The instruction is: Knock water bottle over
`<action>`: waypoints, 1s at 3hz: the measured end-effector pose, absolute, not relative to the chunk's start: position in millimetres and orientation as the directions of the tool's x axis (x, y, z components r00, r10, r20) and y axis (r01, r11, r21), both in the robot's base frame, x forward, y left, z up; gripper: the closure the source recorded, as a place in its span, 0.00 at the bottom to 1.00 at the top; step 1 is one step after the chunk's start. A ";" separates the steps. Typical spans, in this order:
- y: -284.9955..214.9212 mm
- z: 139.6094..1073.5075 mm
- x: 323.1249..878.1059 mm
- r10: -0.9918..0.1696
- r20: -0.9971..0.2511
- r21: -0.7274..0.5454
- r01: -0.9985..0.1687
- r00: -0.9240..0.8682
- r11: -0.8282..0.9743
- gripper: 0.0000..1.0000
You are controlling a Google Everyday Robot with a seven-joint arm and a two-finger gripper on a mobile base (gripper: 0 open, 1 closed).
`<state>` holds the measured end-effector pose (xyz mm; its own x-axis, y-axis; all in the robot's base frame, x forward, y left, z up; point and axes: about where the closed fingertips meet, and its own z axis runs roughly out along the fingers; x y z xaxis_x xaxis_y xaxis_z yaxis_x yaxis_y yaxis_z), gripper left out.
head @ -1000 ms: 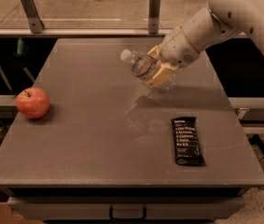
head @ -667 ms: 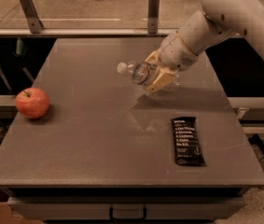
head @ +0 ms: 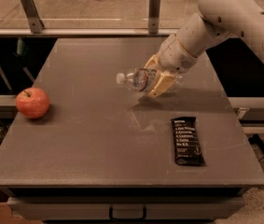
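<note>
The water bottle [head: 138, 80] has swung from slanted to almost flat, cap pointing left, just above the table [head: 75, 148]. The gripper [head: 158, 80] is opening around its body, so it's nearly down but not lying loose yet.

No text readable. Black snack bar [head: 187, 140] on worktop [head: 89, 143]: several lines of white lettering, too small to make out. Water bottle [head: 131, 80]: red-and-blue label band, no words legible. Gripper [head: 152, 78] at that band, fingers [head: 163, 83] opening round bottle, partly covering label.
</note>
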<state>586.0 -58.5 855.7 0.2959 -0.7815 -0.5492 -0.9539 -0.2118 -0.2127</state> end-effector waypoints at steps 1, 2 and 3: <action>-57.9 841.3 578.2 -0.808 -0.494 -0.195 -0.946 0.322 -0.258 0.16; -58.9 829.5 572.7 -0.827 -0.446 -0.177 -0.940 0.341 -0.292 0.00; -59.4 824.1 570.7 -0.837 -0.420 -0.168 -0.936 0.351 -0.308 0.00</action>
